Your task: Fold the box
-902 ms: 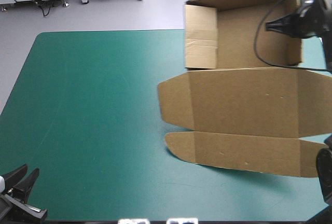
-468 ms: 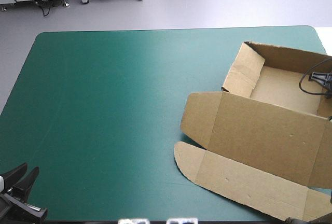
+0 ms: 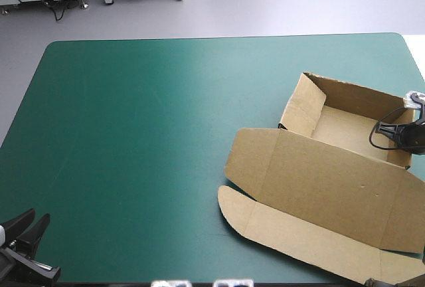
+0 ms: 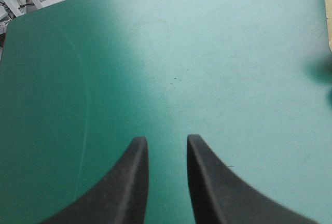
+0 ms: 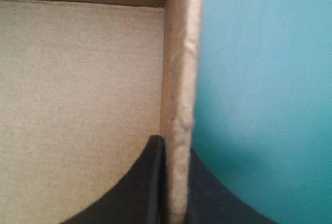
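The brown box (image 3: 335, 131) lies on the right part of the table as an open tray with raised walls. Its lid (image 3: 325, 181) and a long front flap (image 3: 299, 234) lie flat toward the near edge. My right gripper (image 3: 398, 135) is at the tray's right wall, shut on it. In the right wrist view this wall (image 5: 181, 53) runs edge-on between the fingers of the right gripper (image 5: 174, 149), one inside over the tray floor (image 5: 78, 79), one outside. My left gripper (image 3: 30, 224) rests at the near left corner, far from the box, and stands open (image 4: 163, 141) over bare cover.
The teal-green cover (image 3: 133, 134) stretches from the box to the table's left edge. The box's right end reaches the table's right edge, and its flap lies close to the near edge.
Earlier the box hung raised over the far right corner in my right gripper. It has come down onto the table and shifted toward the near edge and slightly right. The left arm has not moved.
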Controlling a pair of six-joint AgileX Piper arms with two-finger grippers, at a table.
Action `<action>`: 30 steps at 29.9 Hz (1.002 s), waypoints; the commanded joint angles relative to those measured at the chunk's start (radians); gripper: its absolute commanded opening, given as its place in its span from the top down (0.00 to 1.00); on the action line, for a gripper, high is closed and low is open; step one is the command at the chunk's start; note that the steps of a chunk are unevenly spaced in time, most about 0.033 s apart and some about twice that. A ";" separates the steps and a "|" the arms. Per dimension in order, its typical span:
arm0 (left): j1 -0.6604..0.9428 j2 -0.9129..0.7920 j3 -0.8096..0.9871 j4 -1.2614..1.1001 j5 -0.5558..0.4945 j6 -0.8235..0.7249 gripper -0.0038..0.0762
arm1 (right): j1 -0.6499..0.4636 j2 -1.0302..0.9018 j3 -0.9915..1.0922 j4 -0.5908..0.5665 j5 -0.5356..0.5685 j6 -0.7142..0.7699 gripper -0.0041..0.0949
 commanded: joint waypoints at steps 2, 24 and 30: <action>-0.004 0.021 -0.021 0.000 -0.075 -0.004 0.72 | -0.006 -0.031 -0.009 -0.009 0.033 -0.046 0.81; -0.004 0.021 -0.021 0.004 -0.067 -0.004 0.72 | -0.006 -0.031 -0.644 -0.117 0.458 0.029 0.57; -0.004 0.021 -0.021 0.015 -0.076 0.007 0.72 | -0.006 -0.087 -0.821 -0.019 0.557 0.145 0.97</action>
